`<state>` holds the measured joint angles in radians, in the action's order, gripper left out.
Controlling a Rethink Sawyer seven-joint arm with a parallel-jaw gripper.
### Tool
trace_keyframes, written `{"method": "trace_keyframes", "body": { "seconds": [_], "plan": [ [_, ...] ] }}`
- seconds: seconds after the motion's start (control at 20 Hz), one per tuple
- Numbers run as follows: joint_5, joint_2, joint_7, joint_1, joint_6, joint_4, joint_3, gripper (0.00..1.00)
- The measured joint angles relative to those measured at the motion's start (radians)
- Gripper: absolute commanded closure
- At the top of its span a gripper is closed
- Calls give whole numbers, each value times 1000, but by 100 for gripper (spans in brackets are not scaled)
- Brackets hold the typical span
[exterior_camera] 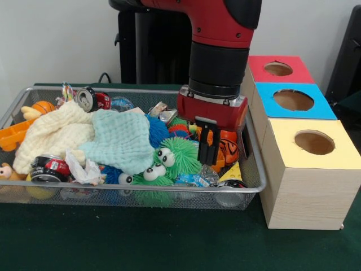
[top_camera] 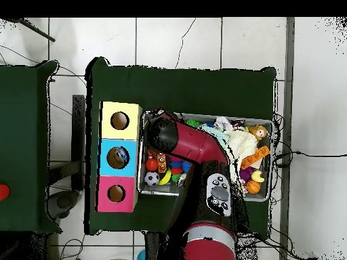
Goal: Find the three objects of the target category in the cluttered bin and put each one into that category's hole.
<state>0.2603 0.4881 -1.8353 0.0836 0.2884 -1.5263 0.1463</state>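
Note:
A wire mesh bin [exterior_camera: 252,169] holds mixed clutter. My gripper [exterior_camera: 207,161] hangs low over its right end, and its black fingers [exterior_camera: 202,148] stand close together with nothing seen between them. Right behind them lies an orange tiger-striped toy [exterior_camera: 228,148]. To the left is a green fuzzy toy with googly eyes [exterior_camera: 172,161]. Beside the bin stands a row of wooden boxes with a red hole [exterior_camera: 278,69], a blue hole [exterior_camera: 293,100] and a yellow hole [exterior_camera: 314,142]. In the overhead view the arm [top_camera: 186,143] hides the gripper.
A light blue cloth [exterior_camera: 121,138] and a cream cloth [exterior_camera: 56,135] cover the bin's middle and left. Crushed cans [exterior_camera: 90,99] [exterior_camera: 48,168], an orange ball [exterior_camera: 42,107] and a blue spiky ball [exterior_camera: 158,130] lie around them. A small soccer ball [top_camera: 152,178] shows from overhead.

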Motion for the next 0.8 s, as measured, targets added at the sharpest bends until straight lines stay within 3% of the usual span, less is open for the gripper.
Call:
{"method": "trace_keyframes", "body": {
  "seconds": [0.8],
  "plan": [
    [0, -1, 0, 16, 0, -2, 0, 100]
  ]
}}
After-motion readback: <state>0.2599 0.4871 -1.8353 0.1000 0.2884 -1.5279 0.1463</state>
